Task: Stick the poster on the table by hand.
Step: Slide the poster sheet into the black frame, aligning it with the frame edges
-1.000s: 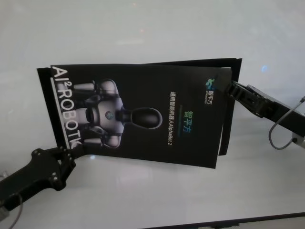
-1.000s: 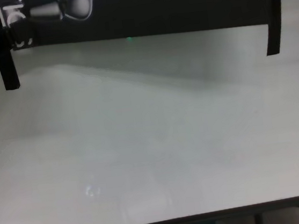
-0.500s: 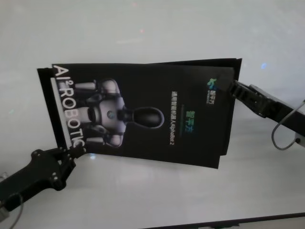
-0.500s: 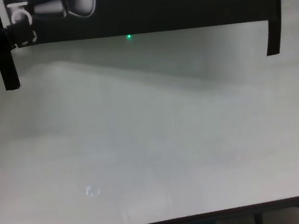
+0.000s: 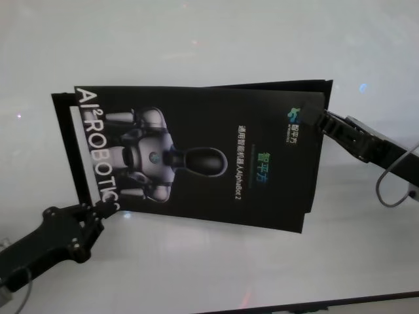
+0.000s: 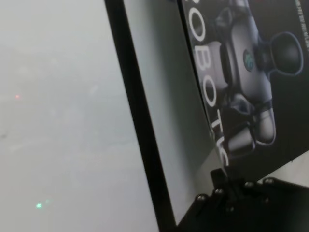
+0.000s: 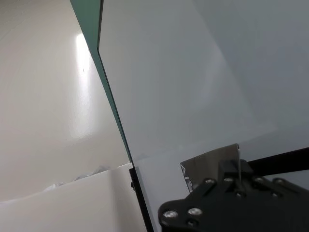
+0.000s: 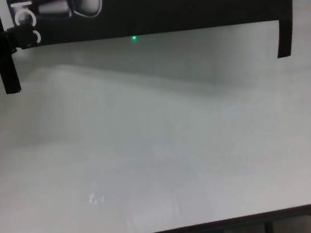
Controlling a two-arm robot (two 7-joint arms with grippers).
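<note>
1. The poster is not yet stuck down. It hangs in the air above the table, held between the two grippers; the chest view shows its lower edge well clear of the white top, with its shadow on the surface below.

2. Black tape strips lie on the table beneath it, near its two short edges. The left strip and the right strip show past the sheet's lower edge in the chest view, flat on the table.

3. What seems left: lower the sheet flat onto the table, then press it down onto the strips so they grip. None of that shows as done.

4. The left gripper reaches in from the near left, its arm slanting up across the table's front. Its fingertips are closed on the poster's near-left corner, beside the white "ROBOTIC" lettering; the left wrist view shows the corner of the sheet entering the black jaw mount.

5. The right gripper comes from the right side, its arm stretched almost level toward the sheet. Its fingers are pinched on the poster's right edge, close to the small logo near the far corner.

6. The sheet lies slightly skewed in the head view, its right end lower and nearer than square, and it sags a little between the two holds.
</note>
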